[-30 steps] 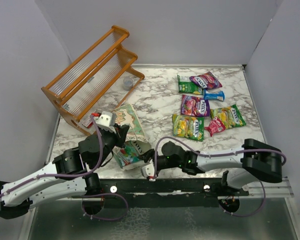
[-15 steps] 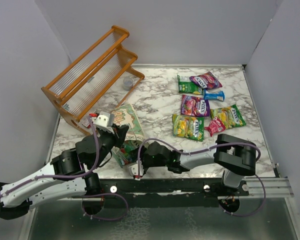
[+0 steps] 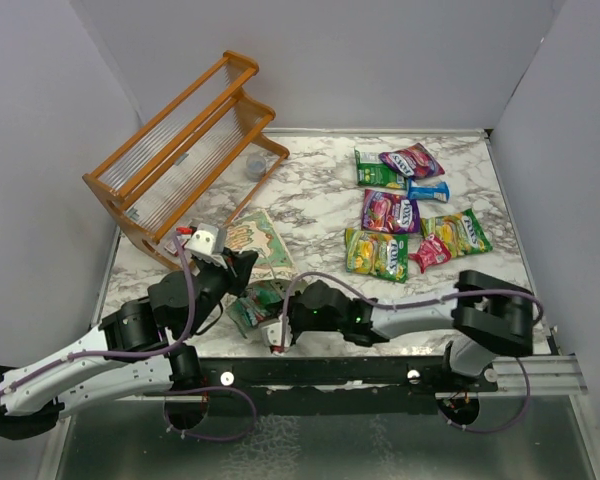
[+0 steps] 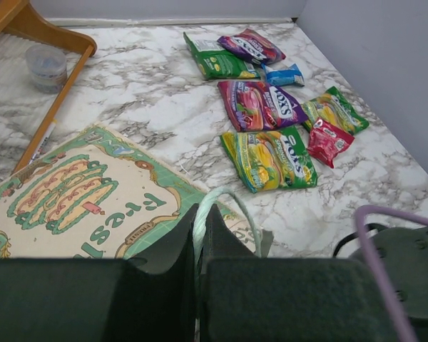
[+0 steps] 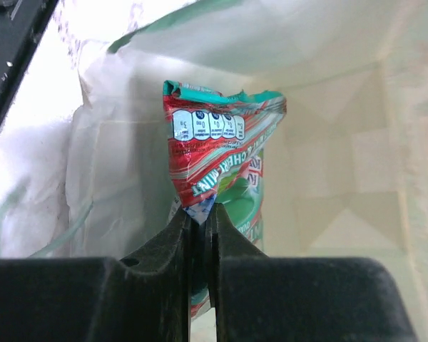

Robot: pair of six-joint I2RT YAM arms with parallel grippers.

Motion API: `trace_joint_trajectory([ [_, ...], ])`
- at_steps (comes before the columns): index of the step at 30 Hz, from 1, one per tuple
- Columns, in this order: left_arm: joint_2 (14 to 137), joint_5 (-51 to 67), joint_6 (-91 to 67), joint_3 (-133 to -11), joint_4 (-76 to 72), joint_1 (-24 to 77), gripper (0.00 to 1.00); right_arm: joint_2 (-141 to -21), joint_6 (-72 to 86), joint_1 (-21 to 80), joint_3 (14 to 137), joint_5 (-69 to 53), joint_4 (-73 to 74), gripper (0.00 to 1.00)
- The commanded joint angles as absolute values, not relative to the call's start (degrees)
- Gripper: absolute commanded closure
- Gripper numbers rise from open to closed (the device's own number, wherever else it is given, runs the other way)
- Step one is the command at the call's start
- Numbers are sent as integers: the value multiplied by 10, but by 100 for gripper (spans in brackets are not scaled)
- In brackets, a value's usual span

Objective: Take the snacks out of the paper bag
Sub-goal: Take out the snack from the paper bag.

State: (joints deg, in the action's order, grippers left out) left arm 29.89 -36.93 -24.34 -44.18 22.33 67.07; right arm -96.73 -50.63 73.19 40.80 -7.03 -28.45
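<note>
Grey matte walls close in a white desk (image 3: pixel 320 180) veined with grey like marble. At its far left an orange wooden rack (image 3: pixel 185 155) with clear ribbed panels leans on its side, and a small clear plastic cup (image 3: pixel 256 165) sits by its foot.

Loose snacks (image 3: pixel 410 215) lie spread over the right half of the desk. They are flat, glossy, crinkled packets with printed lettering: a green one (image 3: pixel 377 172) and a purple-pink one (image 3: pixel 410 160) farthest back, then a small blue one (image 3: pixel 427 190), a wider purple one (image 3: pixel 390 212), a yellow-green one (image 3: pixel 377 253), a small red one (image 3: pixel 430 252) and a green-yellow one (image 3: pixel 462 232). Several overlap or touch at the edges.

The bag (image 3: pixel 255 240) lies on its side at the near left, pale-green paper with a printed picture on the upper face and a smooth, creased cream inside (image 5: pixel 328 142). Its mouth faces the near edge.

The left arm runs up diagonally from the near left corner, elbow bent. The left tool (image 4: pixel 197 214) is clenched on the thin string handle (image 4: pixel 221 189), which loops out of the closed fingers.

The right arm lies low along the near edge, stretched leftward from its base, wrist turned into the bag's mouth. The right tool (image 5: pixel 198 214) is pinched tight on the lower corner of a red-and-teal packet (image 5: pixel 221 142), which stands crumpled inside the bag.
</note>
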Motion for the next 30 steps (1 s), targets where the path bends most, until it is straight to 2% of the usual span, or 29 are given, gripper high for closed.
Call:
trace_joint_trajectory([
  [1, 289, -388, -250, -449, 214, 668, 100, -824, -496, 737, 382, -103, -233, 95],
  [3, 288, -398, -250, -451, 218, 668, 100, -766, -500, 736, 374, -119, -190, 98],
  [10, 284, -414, -251, -461, 227, 668, 100, -593, -481, 736, 382, -134, -84, 99],
  [20, 298, -414, -260, -486, 225, 668, 100, -388, -471, 736, 433, -70, -96, 99],
  [25, 310, -414, -257, -499, 212, 668, 100, -394, -494, 736, 441, 113, -134, 99],
  [30, 354, -412, -268, -544, 214, 668, 100, -483, -535, 729, 438, 425, -246, 98],
])
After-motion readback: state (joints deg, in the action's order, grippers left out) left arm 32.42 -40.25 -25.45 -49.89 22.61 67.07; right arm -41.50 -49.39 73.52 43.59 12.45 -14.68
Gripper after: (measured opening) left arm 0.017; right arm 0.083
